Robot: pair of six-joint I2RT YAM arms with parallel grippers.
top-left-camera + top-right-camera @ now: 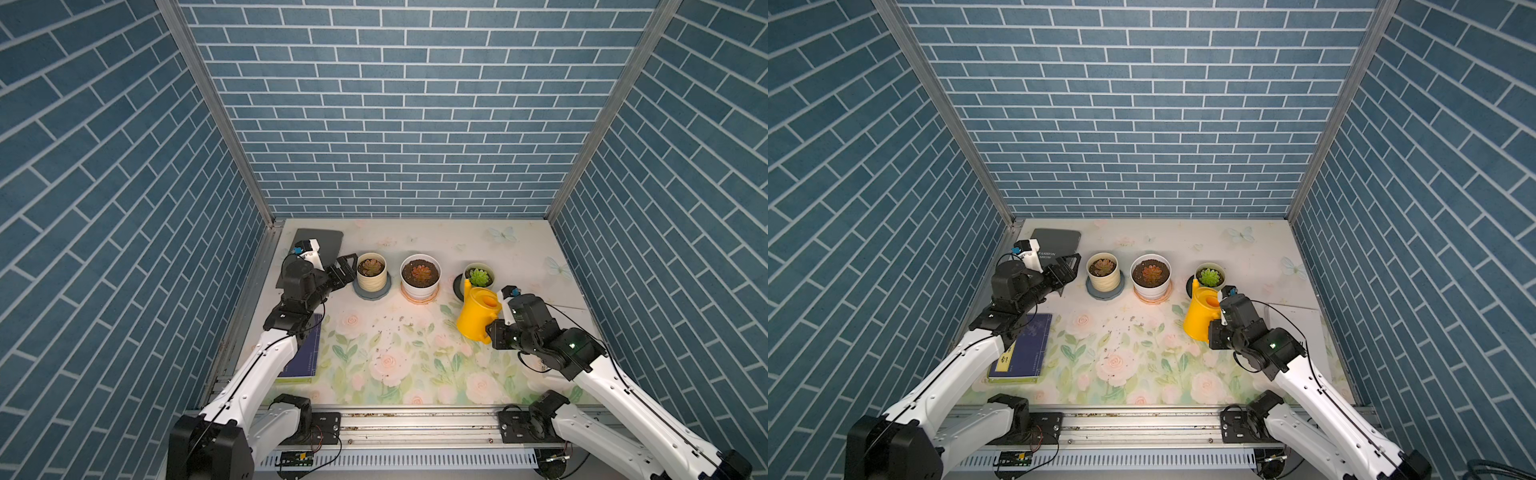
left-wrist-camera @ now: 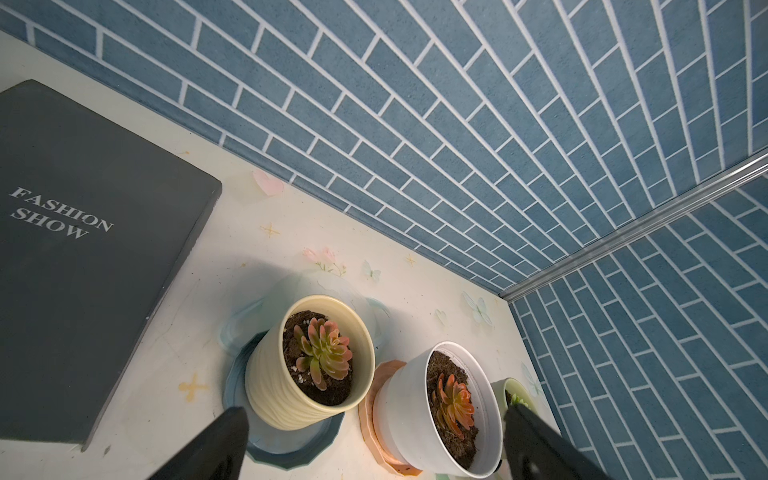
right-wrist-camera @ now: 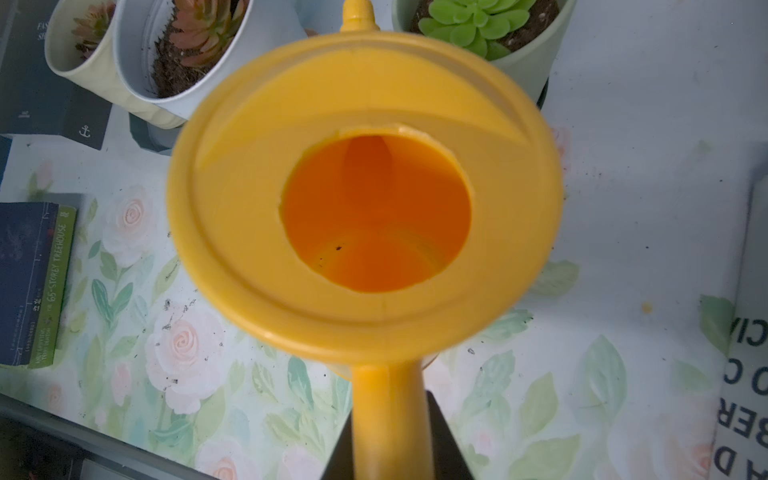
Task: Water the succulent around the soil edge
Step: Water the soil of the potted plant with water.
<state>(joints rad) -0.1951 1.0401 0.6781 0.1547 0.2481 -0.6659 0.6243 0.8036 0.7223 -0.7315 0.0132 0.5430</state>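
Clearly, left wrist view shows soil edge [image 2: 334,392] ringing succulent [image 2: 326,353]; right wrist doesn't.

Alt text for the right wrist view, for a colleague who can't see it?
A yellow watering can fills the view, seen from above into its fill hole, its handle clamped in the right gripper. Beyond its spout stand three potted plants: the succulent in a cream pot, an orange-red rosette, a bright green rosette.

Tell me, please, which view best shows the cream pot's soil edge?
The left wrist view: the soil edge is close, ringing the succulent. Both top views show it tiny; the right wrist view barely shows it.
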